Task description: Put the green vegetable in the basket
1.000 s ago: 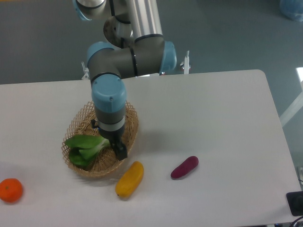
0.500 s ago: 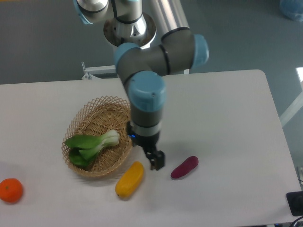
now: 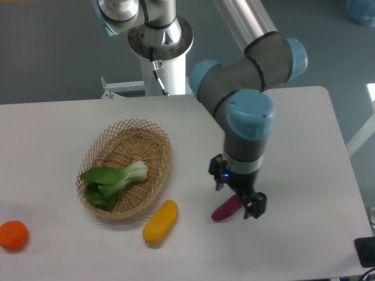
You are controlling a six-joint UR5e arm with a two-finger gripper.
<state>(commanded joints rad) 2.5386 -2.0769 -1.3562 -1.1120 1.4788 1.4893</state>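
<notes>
The bok choy [image 3: 115, 179] lies in the wicker basket [image 3: 149, 126], well off at 9 o'clock from my jaws [image 3: 237, 195], which hang wide and empty.

green bok choy [image 3: 111, 180], tan basket [image 3: 153, 136]

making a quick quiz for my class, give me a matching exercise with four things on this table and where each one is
Things:
1. bok choy
2. yellow fruit
3. purple vegetable
4. orange

Places:
A. near the table's left edge, alone
B. under the gripper
C. inside the wicker basket
D. on the table just outside the basket's lower right rim

Pairs: 1-C, 2-D, 3-B, 4-A
</notes>
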